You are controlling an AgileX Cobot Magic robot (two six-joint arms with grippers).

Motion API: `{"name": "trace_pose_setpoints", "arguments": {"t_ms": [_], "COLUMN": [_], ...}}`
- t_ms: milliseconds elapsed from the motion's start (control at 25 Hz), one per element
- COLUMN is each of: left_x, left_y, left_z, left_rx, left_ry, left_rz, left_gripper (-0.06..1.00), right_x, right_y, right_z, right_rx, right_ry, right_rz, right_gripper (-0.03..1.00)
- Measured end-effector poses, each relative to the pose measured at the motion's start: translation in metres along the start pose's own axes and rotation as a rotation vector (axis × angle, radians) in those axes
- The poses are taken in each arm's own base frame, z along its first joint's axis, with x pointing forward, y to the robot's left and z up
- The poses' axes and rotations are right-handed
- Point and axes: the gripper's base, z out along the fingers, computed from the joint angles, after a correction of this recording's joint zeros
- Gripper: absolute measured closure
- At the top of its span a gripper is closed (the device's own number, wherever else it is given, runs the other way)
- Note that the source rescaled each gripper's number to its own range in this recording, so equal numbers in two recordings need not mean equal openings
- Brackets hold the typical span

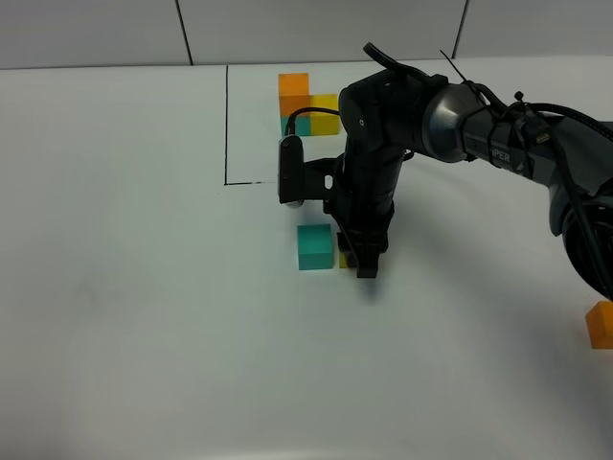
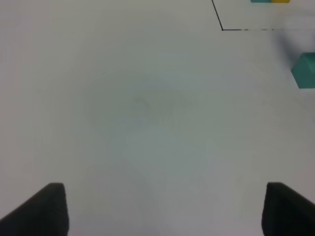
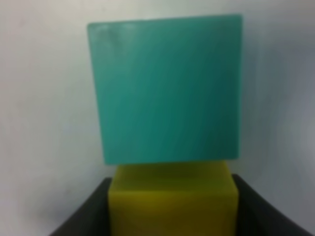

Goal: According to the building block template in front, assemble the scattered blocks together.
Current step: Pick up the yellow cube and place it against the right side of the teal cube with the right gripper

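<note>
On the table (image 1: 144, 307), the right tool (image 1: 365, 266) is clamped on the yellow block (image 3: 172, 201), touching the teal block (image 1: 314, 246). Line their sides up like the template (image 1: 306, 103), then let go gently. The left tool (image 2: 165, 211) is apart, empty.

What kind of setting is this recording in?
Probably a robotics lab test bench: a plain white table with a black marked outline, a small cube template, and a robot arm over it.
</note>
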Motion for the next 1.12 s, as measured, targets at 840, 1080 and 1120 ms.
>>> {"name": "trace_pose_setpoints", "arguments": {"t_ms": [840, 1080, 1120], "left_x": [0.0000, 0.0000, 0.0000], "left_y": [0.0000, 0.0000, 0.0000], "left_z": [0.0000, 0.0000, 0.0000], "left_rx": [0.000, 0.000, 0.000], "left_ry": [0.000, 0.000, 0.000], "left_rz": [0.000, 0.000, 0.000], "left_gripper": [0.12, 0.12, 0.12], "right_x": [-0.0056, -0.0056, -0.0056], "right_y": [0.0024, 0.0024, 0.0024], "right_z": [0.0008, 0.0008, 0.0008], "right_rx": [0.011, 0.011, 0.011], "right_ry": [-0.005, -0.005, -0.005], "right_rz": [-0.016, -0.016, -0.016], "right_gripper": [0.97, 0.97, 0.97]}}
